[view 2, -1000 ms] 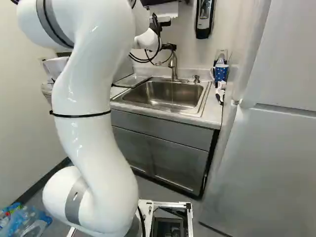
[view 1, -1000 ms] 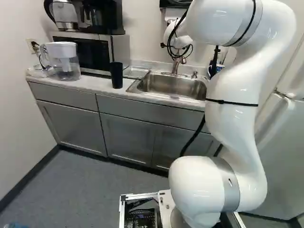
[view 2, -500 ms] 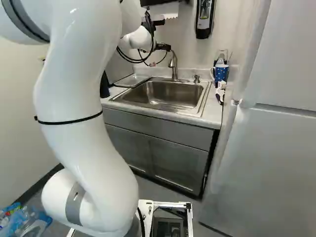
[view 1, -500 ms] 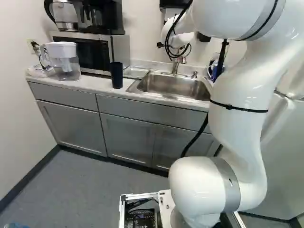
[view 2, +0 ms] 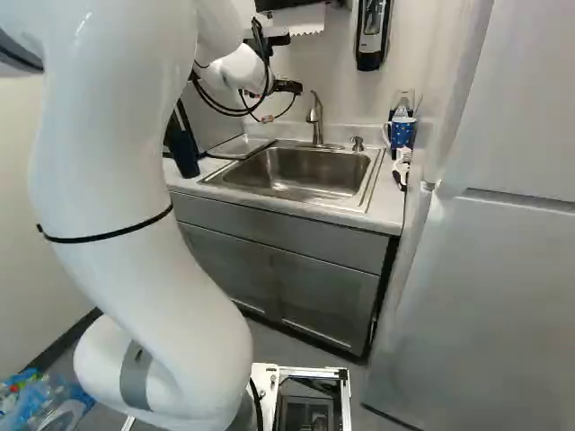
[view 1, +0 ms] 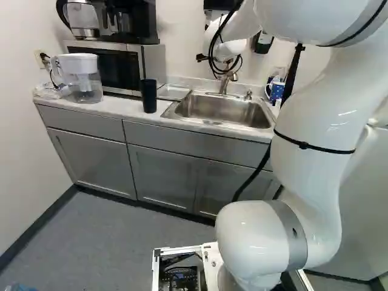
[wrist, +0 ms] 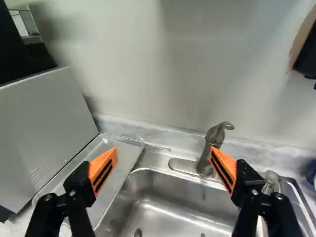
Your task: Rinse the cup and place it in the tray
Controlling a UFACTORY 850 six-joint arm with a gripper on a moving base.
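black cup (view 1: 148, 96) stands by the tray (view 1: 174, 92) as the robot arm (view 2: 126, 180) swings

the white arm has moved since the last look. its big bend has gone more to the right in the left base view, and more to the left in the right base view. its wrist (view 2: 241, 70) has slid a little to the left in both. the arm hides less of the blue mug (view 1: 277, 91) in the left base view now. the black cup is in the same spot on the counter (view 1: 115, 107).

the black cup stands up straight, just beside the metal tray. it is tall and thin, so its long way goes up and down, and its top end points up.

the gripper (view 2: 287, 87) is up by the sink (view 2: 305, 171). in the wrist view, the gripper (wrist: 164, 150) has its two fingers spread wide, with orange pads (wrist: 103, 168) well apart. the tap (wrist: 210, 148) is close to one finger, and the tray is near the other.
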